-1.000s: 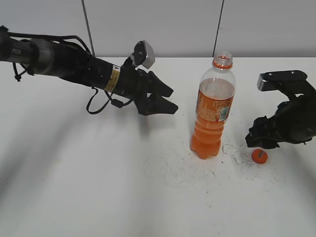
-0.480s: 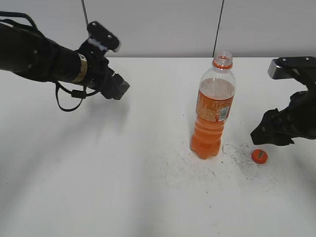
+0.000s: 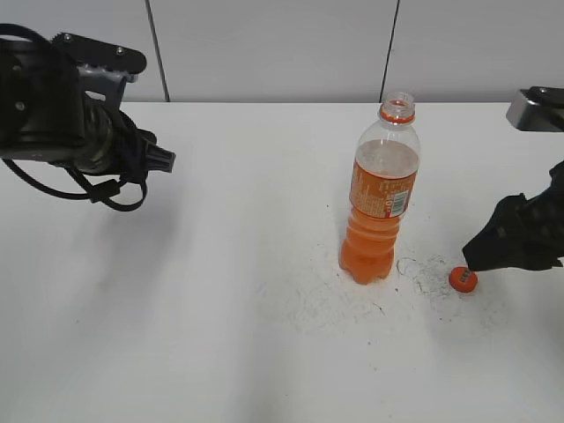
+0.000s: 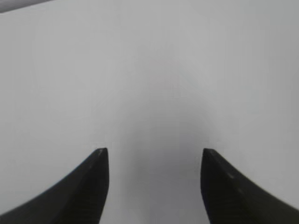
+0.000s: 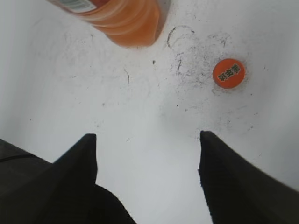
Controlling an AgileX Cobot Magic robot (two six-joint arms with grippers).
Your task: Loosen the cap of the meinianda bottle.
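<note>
The meinianda bottle (image 3: 381,198) stands upright mid-table with an open neck and no cap on it; its base shows in the right wrist view (image 5: 119,18). The small orange cap (image 3: 463,279) lies flat on the table to the bottle's right, also in the right wrist view (image 5: 228,73). My right gripper (image 3: 493,251) is open and empty, just right of and above the cap; its jaws (image 5: 147,140) hold only bare table between them. My left gripper (image 3: 163,160) is far left, away from the bottle, open and empty (image 4: 152,154).
The white table (image 3: 220,335) has dark scuff marks around the bottle's base and the cap (image 5: 187,60). A grey wall with vertical seams (image 3: 264,44) rises behind the table's far edge.
My left arm has pulled back far to the left, away from the bottle. My right arm has drawn back to the right, away from the cap. Bottle and cap have not moved.
</note>
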